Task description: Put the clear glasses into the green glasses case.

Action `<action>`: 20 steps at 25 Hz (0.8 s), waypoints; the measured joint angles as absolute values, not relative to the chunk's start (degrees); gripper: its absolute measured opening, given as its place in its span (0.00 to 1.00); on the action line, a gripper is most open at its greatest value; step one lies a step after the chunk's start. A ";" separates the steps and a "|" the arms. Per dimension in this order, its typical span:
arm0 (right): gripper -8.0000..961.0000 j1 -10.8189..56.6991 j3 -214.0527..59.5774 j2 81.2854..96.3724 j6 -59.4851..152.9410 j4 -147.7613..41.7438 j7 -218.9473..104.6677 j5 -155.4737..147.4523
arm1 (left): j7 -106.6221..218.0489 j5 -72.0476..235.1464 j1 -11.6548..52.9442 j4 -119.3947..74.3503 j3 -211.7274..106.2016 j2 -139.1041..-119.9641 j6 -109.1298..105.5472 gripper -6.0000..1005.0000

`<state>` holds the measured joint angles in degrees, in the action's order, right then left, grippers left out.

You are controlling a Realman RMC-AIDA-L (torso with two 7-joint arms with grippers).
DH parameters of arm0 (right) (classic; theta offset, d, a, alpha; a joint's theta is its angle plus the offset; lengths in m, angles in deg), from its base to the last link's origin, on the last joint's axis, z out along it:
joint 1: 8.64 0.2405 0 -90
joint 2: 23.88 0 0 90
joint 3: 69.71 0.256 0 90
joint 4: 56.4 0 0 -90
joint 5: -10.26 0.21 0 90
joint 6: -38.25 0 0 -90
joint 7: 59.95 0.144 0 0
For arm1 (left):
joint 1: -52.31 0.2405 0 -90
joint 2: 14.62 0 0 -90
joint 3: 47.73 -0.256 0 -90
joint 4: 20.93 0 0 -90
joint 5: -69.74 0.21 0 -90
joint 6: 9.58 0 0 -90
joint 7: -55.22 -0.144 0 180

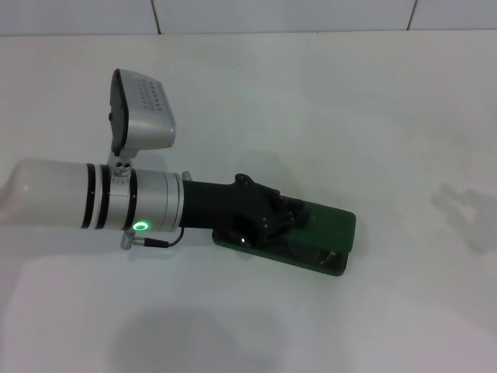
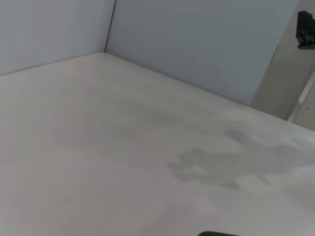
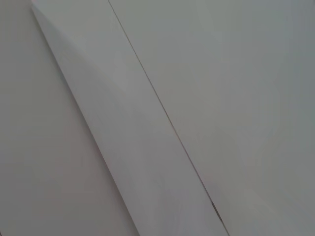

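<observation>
The green glasses case [image 1: 330, 227] lies flat on the white table a little right of centre in the head view. My left arm reaches in from the left, and its black left gripper [image 1: 281, 221] sits low over the case's left half, covering it. The clear glasses are hidden; only faint glints show by the case's near edge. I cannot tell whether the lid is up or down. A dark green sliver of the green glasses case [image 2: 219, 233] shows at the edge of the left wrist view. My right gripper is out of view.
The white table [image 1: 373, 116] spreads around the case, with a tiled wall [image 1: 279, 14] at the back. The right wrist view holds only pale wall panels [image 3: 147, 147].
</observation>
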<state>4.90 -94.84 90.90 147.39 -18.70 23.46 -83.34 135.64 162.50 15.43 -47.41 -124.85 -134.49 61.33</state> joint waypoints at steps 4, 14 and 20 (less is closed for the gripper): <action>0.22 4.90 -94.84 90.90 147.39 -18.70 23.46 -83.34 | 135.64 162.55 15.54 -47.23 -125.47 -134.47 61.33 0.28; 0.22 4.99 -94.84 90.37 147.26 -18.64 23.58 -83.68 | 135.66 162.67 17.12 -48.67 -125.26 -134.40 63.65 0.29; 0.22 5.43 -95.13 90.57 147.42 -18.67 21.70 -85.82 | 135.70 160.61 19.36 -54.05 -124.70 -134.01 70.02 0.30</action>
<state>5.43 -95.13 90.57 147.42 -18.67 21.70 -85.82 135.70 160.61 19.36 -54.05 -124.70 -134.01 70.02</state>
